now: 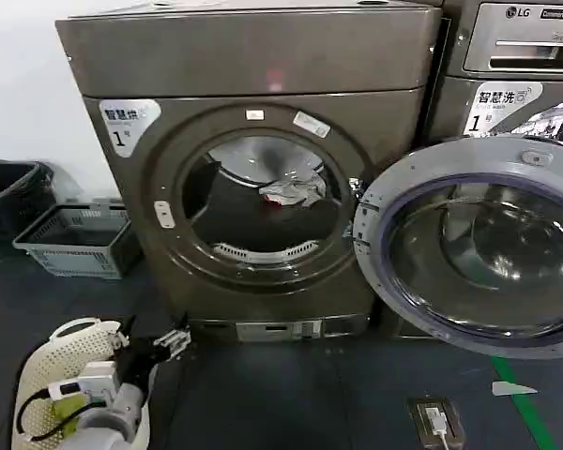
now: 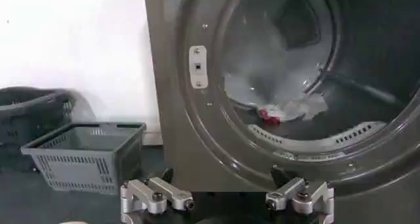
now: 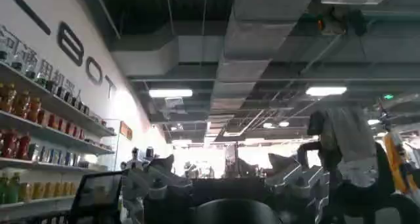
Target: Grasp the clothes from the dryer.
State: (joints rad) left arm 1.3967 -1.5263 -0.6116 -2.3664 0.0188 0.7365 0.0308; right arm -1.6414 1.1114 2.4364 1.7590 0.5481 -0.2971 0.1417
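Well above the floor, the left hand (image 1: 175, 342) hangs with fingers spread wide, empty, above a white perforated basket (image 1: 52, 361). One dryer (image 1: 249, 159) ahead, its door (image 1: 474, 248) swung open to the right. One small bundle of clothes (image 1: 294, 190) sits inside the drum, well apart from the hand. Two grey baskets (image 1: 75, 239) stand by the wall; one's half cut off.

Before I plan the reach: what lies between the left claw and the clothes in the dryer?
In the left wrist view, the dryer's lower porthole rim stands between the open left claw and the clothes.
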